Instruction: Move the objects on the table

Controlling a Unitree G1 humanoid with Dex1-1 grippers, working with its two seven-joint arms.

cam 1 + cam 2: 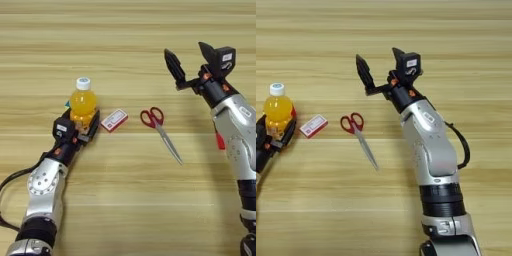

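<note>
Left gripper (82,126) sits left of centre, fingers clamped either side of the orange-juice bottle (83,102) at its base. Bottle is upright on the table (128,200), white cap up. A sliver of something coloured pokes out behind the bottle; probably the puzzle cube, can't confirm.

Just right of that hand: red-and-white small box (114,120), lying flat, close to the fingers but not touching as far as I see.

Centre: red-handled scissors (160,131), handles toward the top, blades closed and pointing lower right. Free of both grippers.

Upper right: right gripper (192,62), fingers spread wide, holding nothing, well apart from the scissors. A bit of red shows beside the right forearm; may be the pen, can't tell.

My read: bottle move is the step in hand. I'd lift straight up before translating, since the grip is low and the bottle is tall, so it may tip. Keep the path off the box. Right arm stays parked.
</note>
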